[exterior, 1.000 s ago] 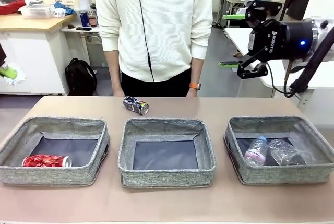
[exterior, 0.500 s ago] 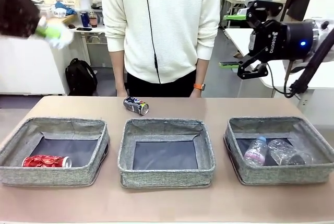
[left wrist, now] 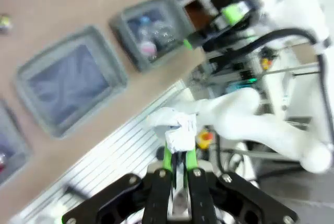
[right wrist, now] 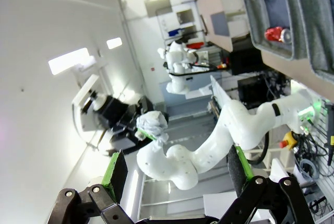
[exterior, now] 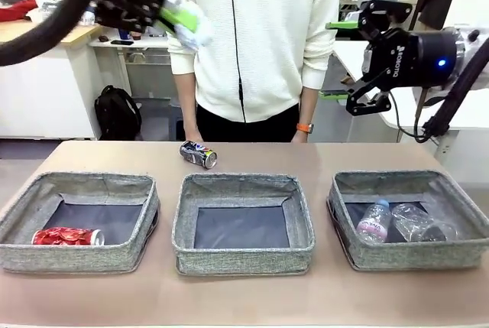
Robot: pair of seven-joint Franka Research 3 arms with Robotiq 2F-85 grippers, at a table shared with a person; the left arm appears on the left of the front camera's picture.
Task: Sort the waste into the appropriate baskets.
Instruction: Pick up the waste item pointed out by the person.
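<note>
The tan table (exterior: 244,297) is carrying three grey bins in a row across its near half: the left basket (exterior: 76,258), the middle basket (exterior: 243,261) and the right basket (exterior: 416,255), sitting apart. A dark blue soda can (exterior: 199,154) is lying on its side just beyond the middle basket.

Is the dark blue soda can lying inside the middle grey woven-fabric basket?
No, the dark blue soda can lies on the tan table beyond the middle grey woven-fabric basket.
</note>
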